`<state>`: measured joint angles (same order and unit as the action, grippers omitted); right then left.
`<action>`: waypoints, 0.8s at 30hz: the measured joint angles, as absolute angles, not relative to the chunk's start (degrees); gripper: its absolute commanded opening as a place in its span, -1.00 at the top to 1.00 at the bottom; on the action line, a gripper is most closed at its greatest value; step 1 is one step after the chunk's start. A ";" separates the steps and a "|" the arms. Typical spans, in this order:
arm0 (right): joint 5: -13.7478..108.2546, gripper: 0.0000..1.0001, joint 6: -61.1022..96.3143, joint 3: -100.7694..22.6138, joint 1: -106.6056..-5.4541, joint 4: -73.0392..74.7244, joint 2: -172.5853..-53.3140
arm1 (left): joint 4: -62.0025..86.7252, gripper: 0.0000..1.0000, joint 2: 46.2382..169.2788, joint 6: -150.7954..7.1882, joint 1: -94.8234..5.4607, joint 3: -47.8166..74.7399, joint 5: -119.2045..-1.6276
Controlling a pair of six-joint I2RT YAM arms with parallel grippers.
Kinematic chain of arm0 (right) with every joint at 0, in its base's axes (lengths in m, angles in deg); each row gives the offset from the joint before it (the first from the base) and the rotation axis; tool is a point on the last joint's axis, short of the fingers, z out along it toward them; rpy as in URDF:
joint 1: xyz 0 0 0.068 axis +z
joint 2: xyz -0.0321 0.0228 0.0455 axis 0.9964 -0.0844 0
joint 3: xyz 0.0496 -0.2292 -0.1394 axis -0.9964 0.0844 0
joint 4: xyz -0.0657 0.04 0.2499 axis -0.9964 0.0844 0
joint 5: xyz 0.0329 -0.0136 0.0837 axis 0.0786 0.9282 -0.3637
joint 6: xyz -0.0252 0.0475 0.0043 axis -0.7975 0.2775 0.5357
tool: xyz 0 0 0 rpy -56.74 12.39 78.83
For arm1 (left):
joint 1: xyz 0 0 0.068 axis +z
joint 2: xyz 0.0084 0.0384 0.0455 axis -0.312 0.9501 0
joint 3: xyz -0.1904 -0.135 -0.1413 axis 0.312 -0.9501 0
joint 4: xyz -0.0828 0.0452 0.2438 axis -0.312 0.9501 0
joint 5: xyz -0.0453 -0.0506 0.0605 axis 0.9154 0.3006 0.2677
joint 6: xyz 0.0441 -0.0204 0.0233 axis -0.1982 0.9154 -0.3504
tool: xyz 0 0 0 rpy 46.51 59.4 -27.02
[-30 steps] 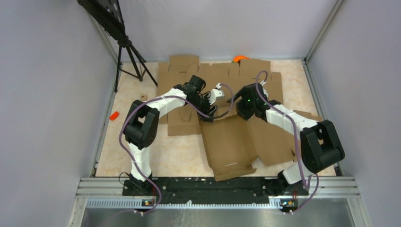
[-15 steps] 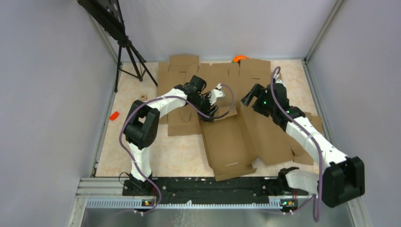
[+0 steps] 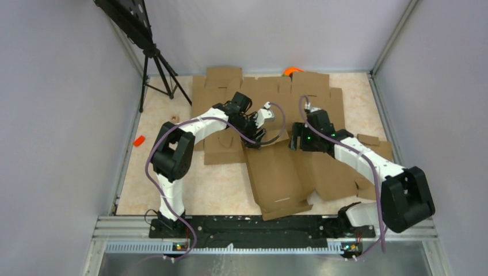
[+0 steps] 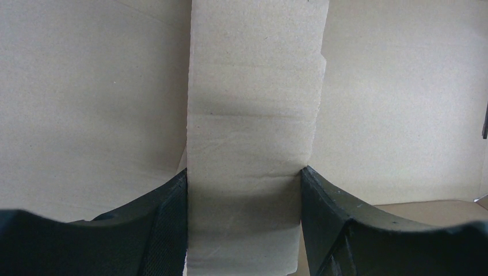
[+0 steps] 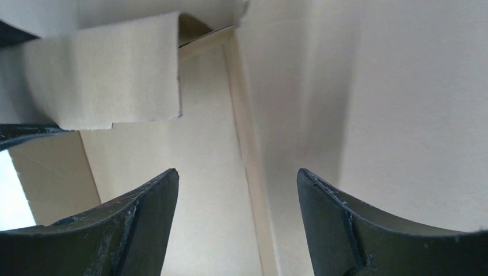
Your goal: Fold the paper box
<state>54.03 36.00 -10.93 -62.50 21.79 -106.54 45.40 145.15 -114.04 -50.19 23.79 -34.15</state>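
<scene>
The paper box (image 3: 279, 172) lies partly folded in the middle of the table, with narrow walls along its near edge. My left gripper (image 3: 257, 133) is at the box's far left corner, shut on an upright flap of it; in the left wrist view the flap (image 4: 247, 132) fills the gap between both fingers of the left gripper (image 4: 244, 172). My right gripper (image 3: 294, 140) is at the box's far right edge, open and empty. In the right wrist view the right gripper (image 5: 237, 172) hovers over a creased panel (image 5: 253, 149), with the raised flap (image 5: 109, 80) at upper left.
Flat cardboard blanks (image 3: 259, 92) cover the back of the table and another (image 3: 331, 169) lies under the right arm. An orange object (image 3: 291, 71) sits at the back wall. A black tripod (image 3: 155, 63) stands at back left. A small orange piece (image 3: 138, 140) lies at left.
My right arm swung out to the right, then came back in, and its gripper now sits at the box's far right edge. My left gripper has held still on the flap.
</scene>
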 measured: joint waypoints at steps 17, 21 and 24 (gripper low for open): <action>66.18 0.15 31.54 -15.54 -51.14 25.31 -113.47 | 43.46 -0.23 145.12 -111.52 -50.58 23.27 -36.17; 67.60 0.15 31.48 -16.50 -48.62 25.52 -114.32 | 43.02 -0.23 145.12 -111.07 -50.69 23.14 -36.78; 67.98 0.15 31.52 -16.50 -48.40 25.46 -114.52 | 42.93 -0.23 145.12 -110.89 -50.69 23.14 -37.08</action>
<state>67.98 31.52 -16.50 -48.40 25.46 -114.52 42.93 145.12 -110.89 -50.69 23.14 -37.08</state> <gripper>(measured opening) 0.428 0.626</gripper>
